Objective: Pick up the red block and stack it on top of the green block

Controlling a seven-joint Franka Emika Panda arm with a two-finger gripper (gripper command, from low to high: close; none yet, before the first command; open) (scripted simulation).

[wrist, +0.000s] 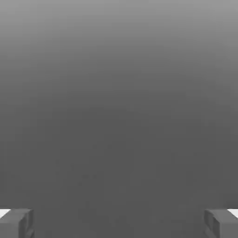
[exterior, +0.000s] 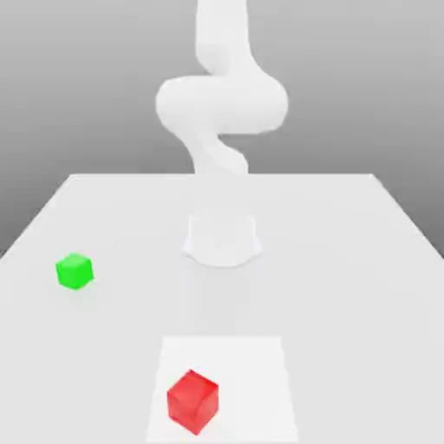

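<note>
The red block (exterior: 192,401) is a small glossy cube lying near the table's front edge, a little toward the exterior view's left of centre. The green block (exterior: 75,270), about the same size, rests farther back at the exterior view's left, well apart from the red one. In the hand view my gripper (wrist: 119,223) is open: two grey fingertips (wrist: 16,223) stand wide apart with nothing between them, facing plain grey background. The white arm (exterior: 221,104) rises and curls above the middle of the table, far from both blocks.
The white table (exterior: 347,260) spreads wide around both cubes. The arm's round base (exterior: 222,238) sits at the table's centre. A brighter square patch (exterior: 260,381) on the tabletop lies under the red block.
</note>
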